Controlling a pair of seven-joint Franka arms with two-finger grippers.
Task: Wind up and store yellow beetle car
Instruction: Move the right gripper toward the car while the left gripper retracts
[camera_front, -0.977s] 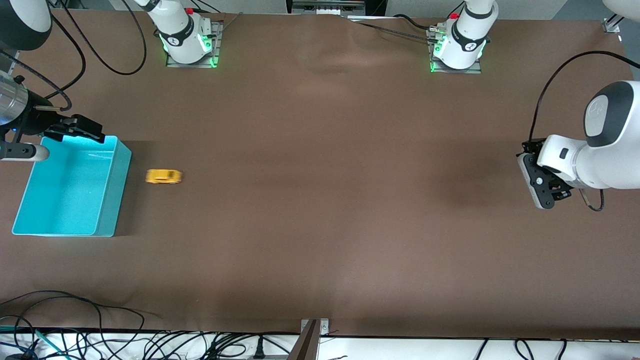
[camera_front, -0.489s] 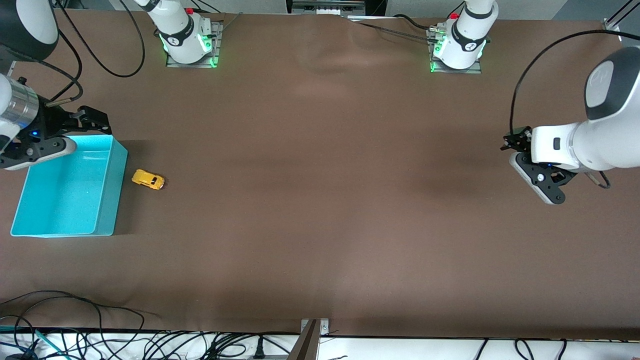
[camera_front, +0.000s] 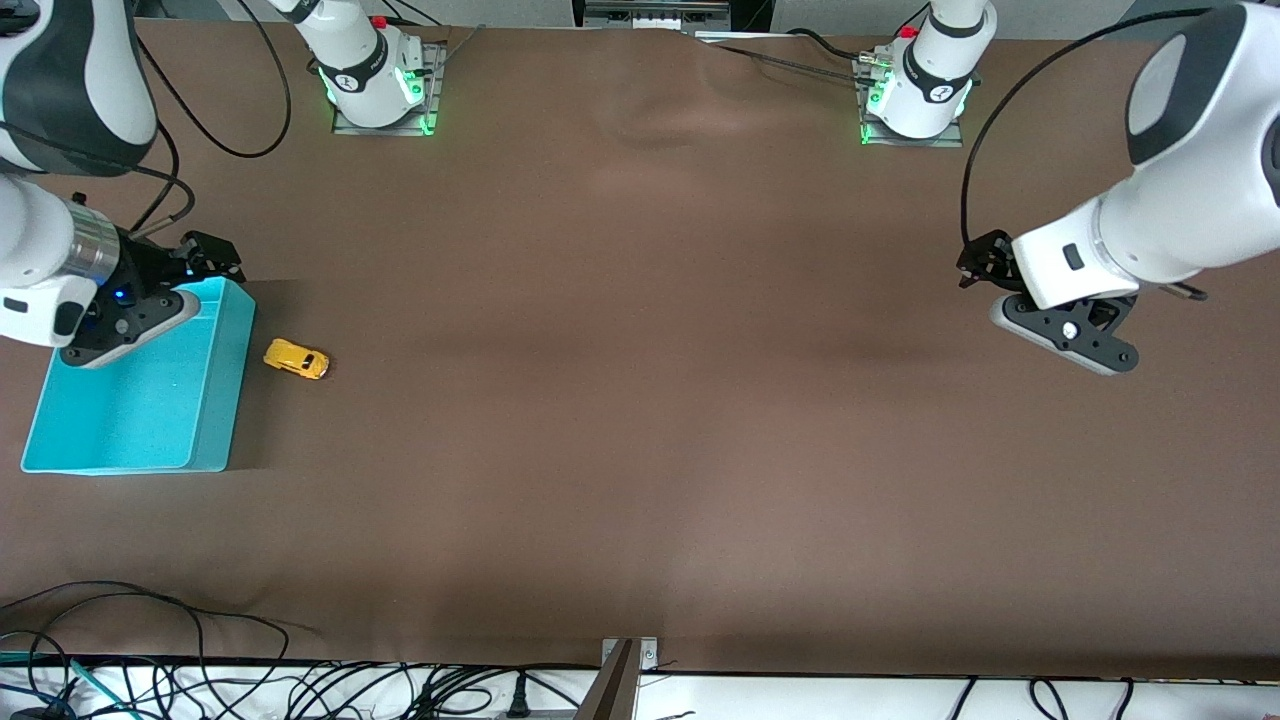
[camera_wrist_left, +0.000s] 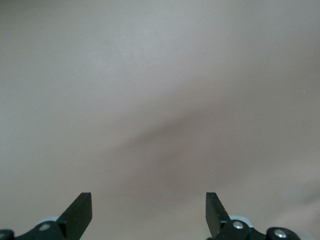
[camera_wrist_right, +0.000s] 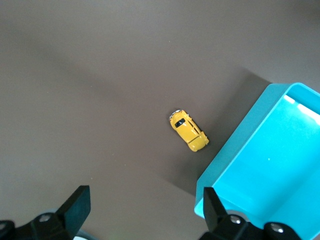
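The yellow beetle car (camera_front: 296, 360) lies on the brown table, close beside the turquoise bin (camera_front: 236, 385), on the bin's side toward the left arm's end. It also shows in the right wrist view (camera_wrist_right: 189, 131), next to the bin's wall (camera_wrist_right: 227, 157). My right gripper (camera_front: 212, 258) is open and empty, in the air over the bin's corner farthest from the front camera; its fingertips (camera_wrist_right: 79, 202) frame bare table. My left gripper (camera_front: 980, 262) is open and empty over bare table at the left arm's end; its own view (camera_wrist_left: 147, 212) shows only table.
The bin has nothing in it. Both arm bases (camera_front: 375, 80) stand at the table's edge farthest from the front camera. Cables (camera_front: 200, 685) lie along the near edge.
The car rolled toward the bin, turned a little and stopped beside it. My right gripper swung toward the bin's corner. My left gripper moved toward the table's middle.
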